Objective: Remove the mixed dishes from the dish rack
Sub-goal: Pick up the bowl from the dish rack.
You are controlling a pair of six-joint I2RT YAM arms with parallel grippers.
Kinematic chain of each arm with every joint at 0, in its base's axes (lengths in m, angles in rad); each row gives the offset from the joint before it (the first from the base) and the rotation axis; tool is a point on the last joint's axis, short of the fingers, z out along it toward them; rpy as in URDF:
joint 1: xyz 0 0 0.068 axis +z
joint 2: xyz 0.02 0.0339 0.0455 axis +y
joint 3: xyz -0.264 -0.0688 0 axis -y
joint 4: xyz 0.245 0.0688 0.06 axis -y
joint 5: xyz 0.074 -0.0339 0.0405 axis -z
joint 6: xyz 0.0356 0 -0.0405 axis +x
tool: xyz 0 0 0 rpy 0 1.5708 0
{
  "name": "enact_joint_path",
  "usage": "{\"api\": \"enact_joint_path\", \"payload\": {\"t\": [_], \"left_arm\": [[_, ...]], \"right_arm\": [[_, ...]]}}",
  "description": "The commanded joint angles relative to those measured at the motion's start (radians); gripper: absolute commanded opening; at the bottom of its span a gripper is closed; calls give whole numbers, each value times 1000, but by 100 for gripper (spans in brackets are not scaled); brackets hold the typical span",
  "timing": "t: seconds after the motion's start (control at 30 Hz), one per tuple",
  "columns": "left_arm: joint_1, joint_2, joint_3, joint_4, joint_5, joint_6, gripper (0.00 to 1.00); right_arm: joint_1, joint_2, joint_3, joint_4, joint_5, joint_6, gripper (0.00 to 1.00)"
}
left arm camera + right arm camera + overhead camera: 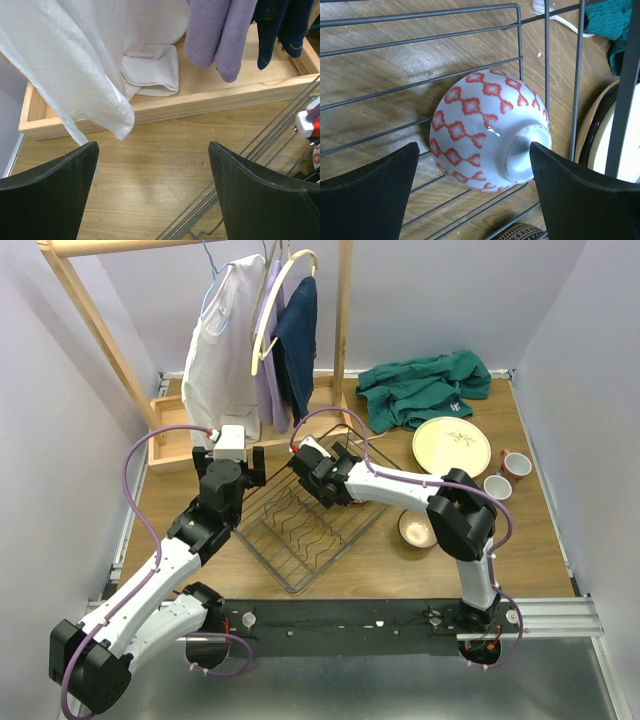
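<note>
The patterned bowl [480,130] — red diamonds on a pale glaze — lies tipped over on the bottom wires in a corner of the dish rack [300,540]. In the right wrist view its axis runs slantwise: the foot ring points to the right and a little down, and the mouth is turned away and hidden. The right gripper [472,150] hangs above it, jaws wide, straddling it. The rack sits askew on the table [540,550], its long side running from near-left to far-right. The left gripper [152,145] — also spread wide, holding nothing — hovers over the table beside the rack's edge.
</note>
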Motion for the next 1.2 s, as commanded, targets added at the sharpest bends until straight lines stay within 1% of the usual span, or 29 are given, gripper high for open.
{"api": "enact_joint_path", "payload": {"t": [0.0, 0.43, 0.6, 0.73, 0.8, 0.93, 0.97, 1.07, 1.17], "left_arm": [[9, -15, -9, 14, -30, -15, 99], [8, -9, -8, 13, -16, -19, 99], [8, -9, -8, 13, -14, -22, 99], [8, -9, -8, 11, -10, -23, 99], [8, -9, -8, 11, -8, -25, 99], [8, -9, -8, 10, -7, -25, 99], [8, -10, -8, 10, -7, -26, 99], [8, -9, -6, 10, -5, -26, 99], [8, -10, -6, 10, -4, -25, 99]], "right_arm": [[21, 53, -28, 36, 83, -14, 98], [55, 137, -59, 21, 218, -16, 98], [70, 162, -42, -10, 254, -2, 98], [81, 150, -13, -28, 265, 1, 98], [86, 145, 10, -51, 274, 6, 95], [95, 121, 48, -77, 279, 6, 87], [97, 116, 55, -85, 277, 4, 84], [100, 105, 76, -100, 279, 6, 79], [103, 99, 87, -111, 282, 7, 78]]}}
